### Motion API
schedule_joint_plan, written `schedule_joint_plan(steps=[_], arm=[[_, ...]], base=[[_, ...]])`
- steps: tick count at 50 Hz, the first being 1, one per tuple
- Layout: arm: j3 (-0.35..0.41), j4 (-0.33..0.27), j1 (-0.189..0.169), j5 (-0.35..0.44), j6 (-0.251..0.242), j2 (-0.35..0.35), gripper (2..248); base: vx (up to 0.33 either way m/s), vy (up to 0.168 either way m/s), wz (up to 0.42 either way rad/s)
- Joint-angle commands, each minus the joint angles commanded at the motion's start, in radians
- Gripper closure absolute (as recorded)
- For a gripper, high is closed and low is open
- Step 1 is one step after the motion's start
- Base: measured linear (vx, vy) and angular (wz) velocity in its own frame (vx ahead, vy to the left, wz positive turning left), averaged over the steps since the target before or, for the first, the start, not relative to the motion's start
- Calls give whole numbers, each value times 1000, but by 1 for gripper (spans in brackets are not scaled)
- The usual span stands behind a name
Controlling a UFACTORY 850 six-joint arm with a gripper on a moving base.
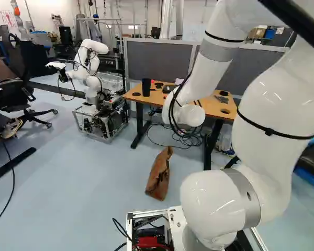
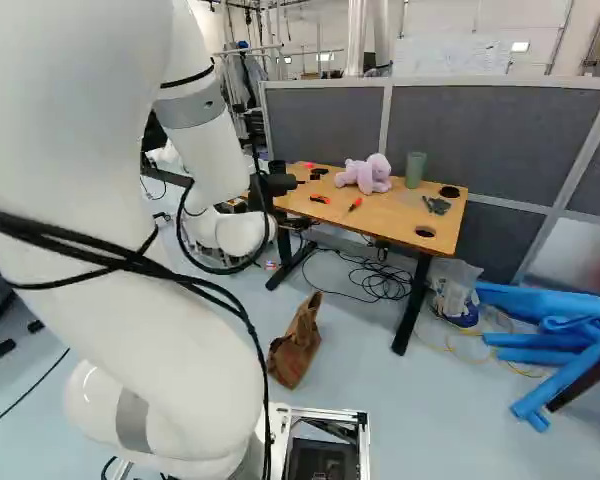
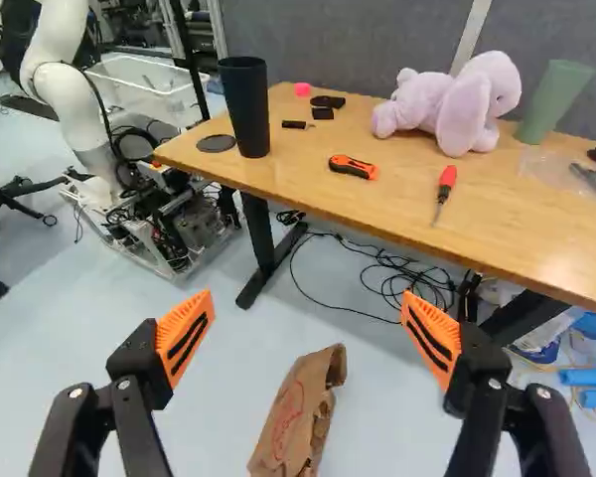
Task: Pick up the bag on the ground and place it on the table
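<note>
My gripper [image 2: 278, 184] is partly visible beyond the arm in the right base view, up at the level of the tabletop. In the wrist view the gripper [image 3: 308, 318] stands wide open, nothing held. The crumpled brown paper bag [image 3: 296, 412] lies on the floor, seen below and between the two fingers, apart from both. Both base views show the bag [image 1: 159, 175] [image 2: 295, 345] on the floor between the base and the table. The wooden table [image 3: 308, 184] [image 2: 390, 215] stands beyond the bag.
On the table are a black cup [image 3: 245, 109], a lilac plush toy [image 3: 462, 104], a green cup [image 3: 554, 99], an orange cutter [image 3: 353, 167] and a red screwdriver [image 3: 445, 189]. Cables [image 2: 380, 280] lie underneath. Another robot [image 1: 91, 78] stands left; blue rolls [image 2: 550, 350] lie right.
</note>
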Motion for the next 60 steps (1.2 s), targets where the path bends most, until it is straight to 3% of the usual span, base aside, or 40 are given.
schedule_joint_plan(steps=[22, 60], arm=[[-124, 0, 0, -37, 0, -163, 3], [-271, 0, 0, -103, 0, -366, 3]], base=[[0, 0, 0], [0, 0, 0]])
